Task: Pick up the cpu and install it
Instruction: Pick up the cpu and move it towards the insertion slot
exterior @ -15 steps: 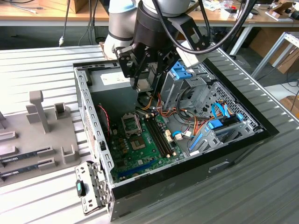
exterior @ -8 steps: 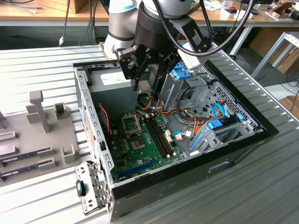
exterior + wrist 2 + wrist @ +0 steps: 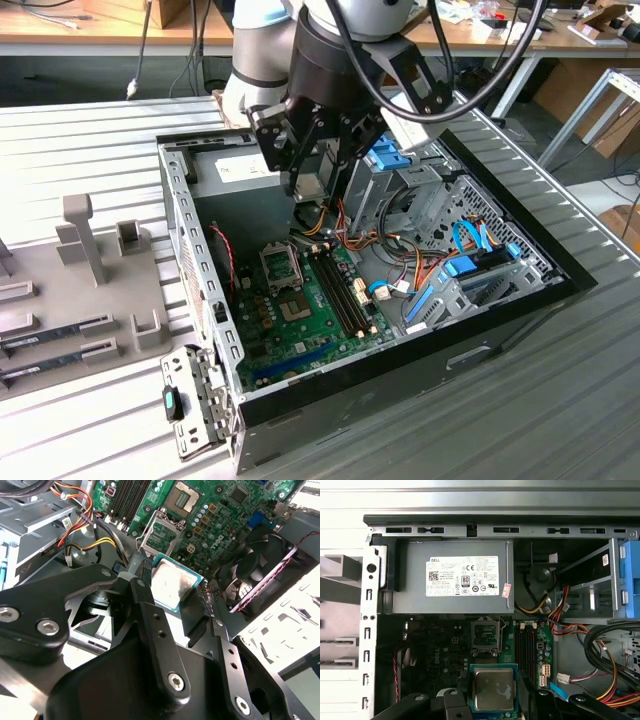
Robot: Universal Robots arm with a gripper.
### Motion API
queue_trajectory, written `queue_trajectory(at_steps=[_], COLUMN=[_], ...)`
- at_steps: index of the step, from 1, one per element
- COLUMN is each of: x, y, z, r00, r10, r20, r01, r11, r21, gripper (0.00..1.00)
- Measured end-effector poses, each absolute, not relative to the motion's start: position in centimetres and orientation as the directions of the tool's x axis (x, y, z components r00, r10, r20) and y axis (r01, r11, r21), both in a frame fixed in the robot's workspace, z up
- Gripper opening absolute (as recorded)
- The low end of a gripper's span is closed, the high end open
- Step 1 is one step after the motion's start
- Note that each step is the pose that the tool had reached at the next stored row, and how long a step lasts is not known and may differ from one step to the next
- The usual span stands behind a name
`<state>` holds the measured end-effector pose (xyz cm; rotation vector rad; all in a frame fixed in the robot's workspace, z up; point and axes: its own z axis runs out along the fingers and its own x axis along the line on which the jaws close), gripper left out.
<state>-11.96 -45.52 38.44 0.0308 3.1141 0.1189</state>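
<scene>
Step in hand: carry-to-install, pick is done. The gripper (image 3: 316, 193) is closed onto the cpu (image 3: 172, 587), one finger (image 3: 145, 582) on each of two opposite edges. The chip is held flat with its metal top facing the wrist cameras.

The cpu (image 3: 494, 689) hangs in the air inside the open computer case (image 3: 200, 290), well above the motherboard (image 3: 300, 330) and touching nothing but the fingers. In the first wrist view it sits short of the metal-framed socket (image 3: 485, 635), not over it. The socket (image 3: 280, 263) looks empty, so nothing is seated yet.

My read on what the placement needs:
- centre the chip over the socket
- square its edges to the frame
- keep it level going down
- let go only once it's resting in the frame

Can't tell chip orientation against the socket keying from here.

Risk: coming down tilted or offset onto the socket.
</scene>
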Motion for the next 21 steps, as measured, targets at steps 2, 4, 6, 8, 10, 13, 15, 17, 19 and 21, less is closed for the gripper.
queue_trajectory(at_steps=[2, 4, 6, 8, 10, 13, 15, 17, 19, 21], x=[-11.96, -11.96, -11.96, -11.96, -11.96, -11.96, -11.96, -11.96, -11.96, -11.96], y=[-45.53, -45.55, -45.57, -45.59, -45.61, -45.64, -45.67, -45.69, -45.78, -45.79], z=[38.40, 38.37, 38.33, 38.31, 38.28, 38.24, 38.19, 38.16, 37.95, 37.92], r00=[-0.999, -0.999, -0.999, -0.999, -0.999, -0.999, -0.999, -0.999, -0.999, -0.999], r10=[0.021, 0.021, 0.021, 0.021, 0.021, 0.021, 0.021, 0.021, 0.021, 0.021], r20=[-0.024, -0.024, -0.024, -0.024, -0.024, -0.024, -0.024, -0.024, -0.024, -0.024], r01=[0.019, 0.019, 0.019, 0.019, 0.019, 0.019, 0.019, 0.019, 0.019, 0.019], r11=[0.997, 0.997, 0.997, 0.997, 0.997, 0.997, 0.997, 0.997, 0.997, 0.997], r21=[0.076, 0.076, 0.076, 0.076, 0.076, 0.076, 0.076, 0.076, 0.076, 0.076], gripper=[0.47, 0.47, 0.47, 0.47, 0.47, 0.47, 0.47, 0.47, 0.47, 0.47])
